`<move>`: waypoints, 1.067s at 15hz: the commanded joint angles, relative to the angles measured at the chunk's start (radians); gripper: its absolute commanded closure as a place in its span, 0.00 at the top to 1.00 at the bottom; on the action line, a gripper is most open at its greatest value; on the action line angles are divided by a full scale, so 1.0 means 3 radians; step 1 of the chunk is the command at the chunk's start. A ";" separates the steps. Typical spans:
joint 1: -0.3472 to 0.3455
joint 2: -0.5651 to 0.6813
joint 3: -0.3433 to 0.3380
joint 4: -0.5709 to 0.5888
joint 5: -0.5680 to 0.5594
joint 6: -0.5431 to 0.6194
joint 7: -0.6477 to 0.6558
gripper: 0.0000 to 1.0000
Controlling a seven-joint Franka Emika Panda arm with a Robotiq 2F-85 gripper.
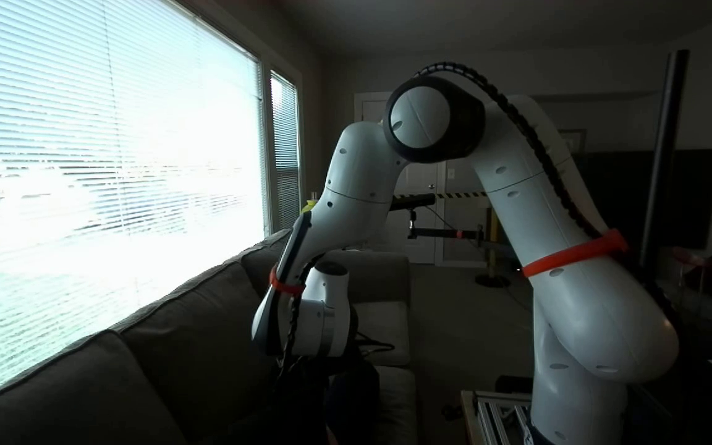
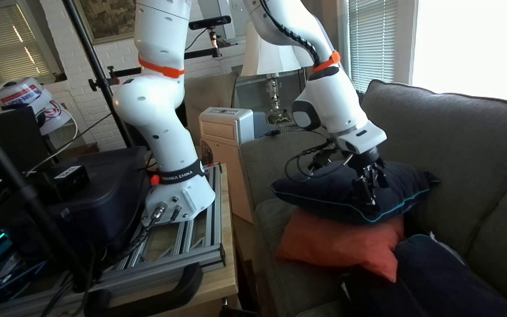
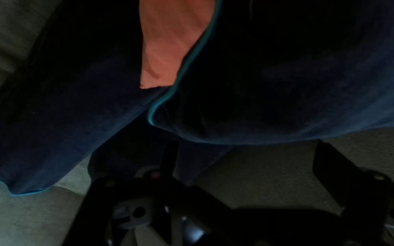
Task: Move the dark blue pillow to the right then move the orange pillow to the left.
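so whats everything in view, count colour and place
sofa: 1, grey, along windows
orange pillow: 1, orange, on sofa
upper dark blue pillow: 1, dark blue, teal-edged, on orange pillow
other dark blue pillows: at least 1, dark blue, next to orange pillow
windows: at least 3, pale blinds, beside sofa and across room
lamp: at least 1, white shade, beyond sofa
boxy appliance: 1, pale, beside sofa
door: 1, white, far wall
cameras: 2, black, one per exterior view
table: 1, light wood, under robot arm
case: 1, dark, beside robot arm's base
robot arm: 1, white, extended over sofa
end effector: 1, black, by upper dark blue pillow, open
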 commanded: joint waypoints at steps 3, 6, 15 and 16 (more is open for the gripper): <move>0.0195 0.0187 -0.0334 -0.0057 -0.0346 -0.0120 0.0891 1.00; 0.0227 0.0236 -0.0396 -0.0037 -0.0633 -0.0185 0.1389 1.00; 0.0122 0.0250 -0.0160 0.0075 -0.0589 -0.0419 0.1480 0.75; 0.0126 0.0251 -0.0153 0.0073 -0.0595 -0.0450 0.1477 0.66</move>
